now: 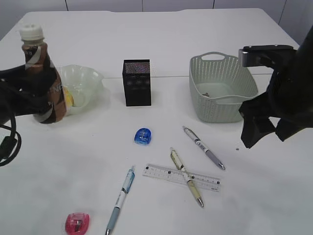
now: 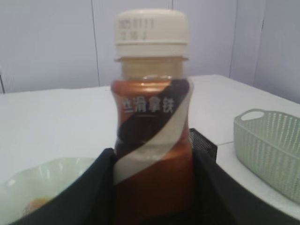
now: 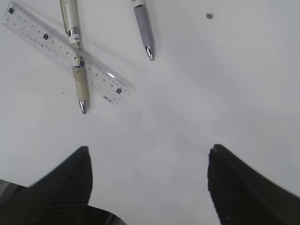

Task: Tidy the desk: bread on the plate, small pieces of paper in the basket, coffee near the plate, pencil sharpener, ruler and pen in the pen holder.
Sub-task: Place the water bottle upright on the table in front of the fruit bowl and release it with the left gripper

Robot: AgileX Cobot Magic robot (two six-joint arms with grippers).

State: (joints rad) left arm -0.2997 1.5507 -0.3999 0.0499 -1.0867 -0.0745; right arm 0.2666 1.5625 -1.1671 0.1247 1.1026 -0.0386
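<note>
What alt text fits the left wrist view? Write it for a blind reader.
A brown coffee bottle with a white cap fills the frame, clamped upright between the left hand's black fingers. Behind it are a pale green ruffled glass plate at lower left, a black mesh pen holder, and a grey-green perforated plastic basket at right.

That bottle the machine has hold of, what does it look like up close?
The coffee bottle is small, with a cream screw cap bearing printed digits and a glossy brown label crossed by a pale diagonal band and white lettering. It is held upright above the left of the table, beside the green plate, clamped between the left gripper's black fingers.
</note>
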